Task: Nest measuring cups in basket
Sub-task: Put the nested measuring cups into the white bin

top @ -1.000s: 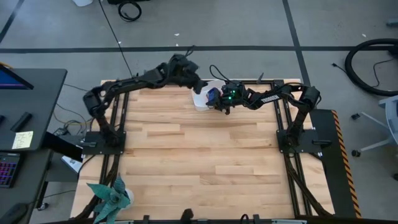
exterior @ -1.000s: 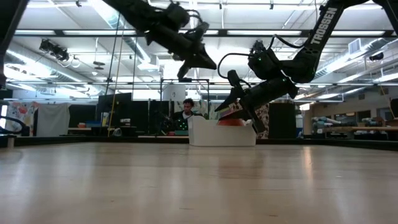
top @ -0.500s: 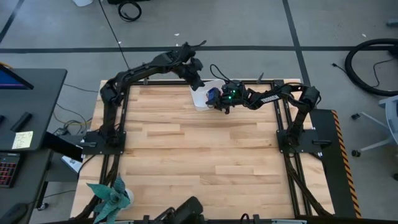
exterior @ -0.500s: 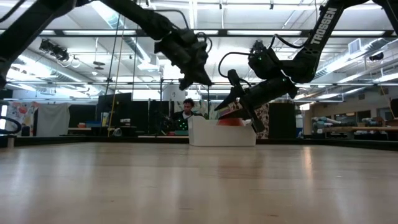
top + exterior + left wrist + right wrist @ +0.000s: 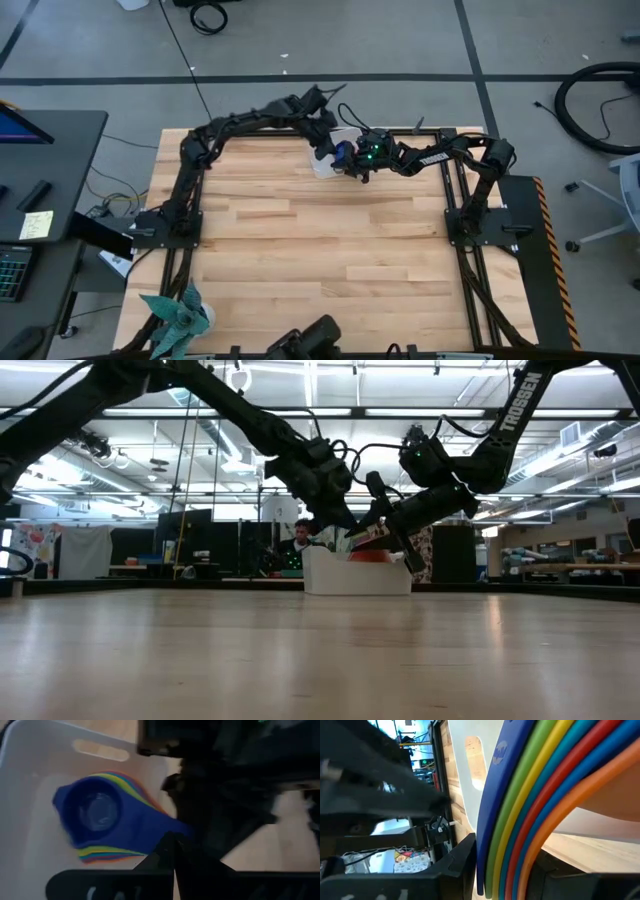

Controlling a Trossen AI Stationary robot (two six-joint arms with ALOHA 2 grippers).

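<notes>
The left end effector (image 5: 335, 510) has come down from high above the counter (image 5: 330, 250) to the white basket (image 5: 357, 574); I cannot tell its finger state. The right end effector (image 5: 352, 160) stays clenched on the handles of the nested measuring cups (image 5: 100, 815), which sit in the basket. The nesting looks nearly finished.

Even overhead lighting from ceiling strip lights (image 5: 200, 412), soft sheen on the wooden table (image 5: 300, 660), left wrist view motion-blurred around the nested measuring cups (image 5: 105, 817), right wrist close-up soft, backlit arms silhouetted.
</notes>
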